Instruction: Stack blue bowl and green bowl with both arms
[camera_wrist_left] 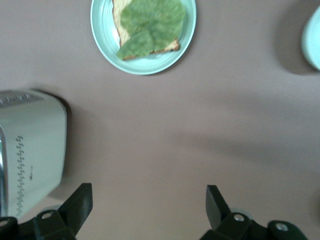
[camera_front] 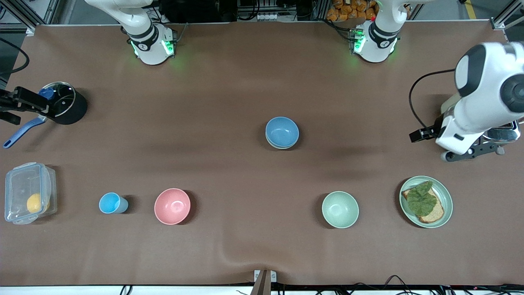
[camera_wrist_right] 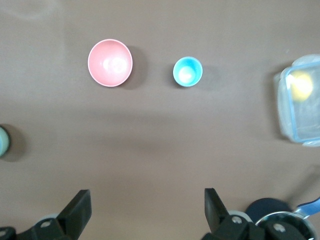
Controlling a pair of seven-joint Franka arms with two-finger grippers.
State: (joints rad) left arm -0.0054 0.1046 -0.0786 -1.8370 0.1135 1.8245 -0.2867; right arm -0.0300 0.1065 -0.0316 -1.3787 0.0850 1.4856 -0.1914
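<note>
The blue bowl sits near the middle of the table, nested in the green bowl, of which only a pale rim shows beneath it. My left gripper is open and empty, up over the table beside the toaster at the left arm's end; the left wrist view shows bare table between its fingers. My right gripper is open and empty, up by the black pot at the right arm's end; the right wrist view shows bare table between its fingers. Both are away from the bowls.
A mint green bowl, a green plate with toast and leaf, a pink bowl, a light-blue cup and a clear box with a lemon lie nearer the camera. A toaster and a lidded black pot stand at the ends.
</note>
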